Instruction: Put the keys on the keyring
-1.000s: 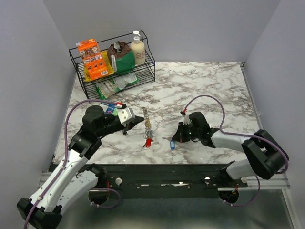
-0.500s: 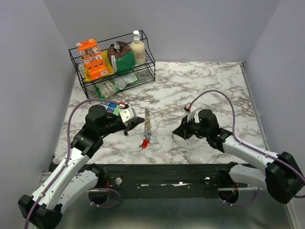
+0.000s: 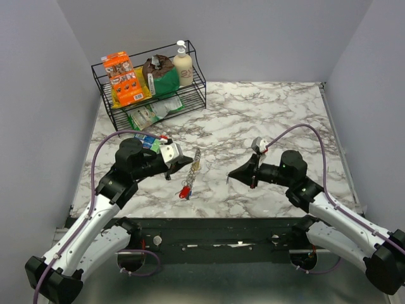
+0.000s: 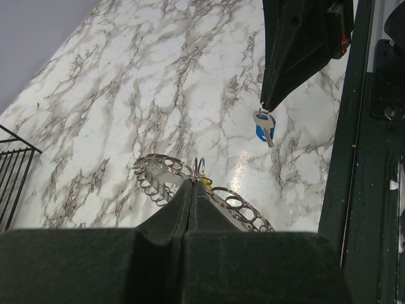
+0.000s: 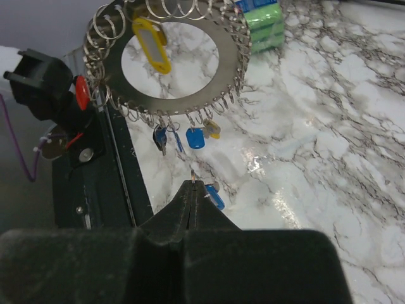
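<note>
While the left gripper (image 3: 185,160) is pinching the keyring (image 3: 195,166) at near left and the right gripper (image 3: 232,177) is pinching a blue key (image 4: 264,128) beside it, the dangling key is probably risking swinging wide.

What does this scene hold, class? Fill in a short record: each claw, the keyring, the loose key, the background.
left claw: shut on the rim of the keyring
right claw: shut on the blue key, which dangles below its tip
already on keyring: yellow key, red key
blue key versus keyring: apart, not threaded
background: wire rack at the table's far left
</note>
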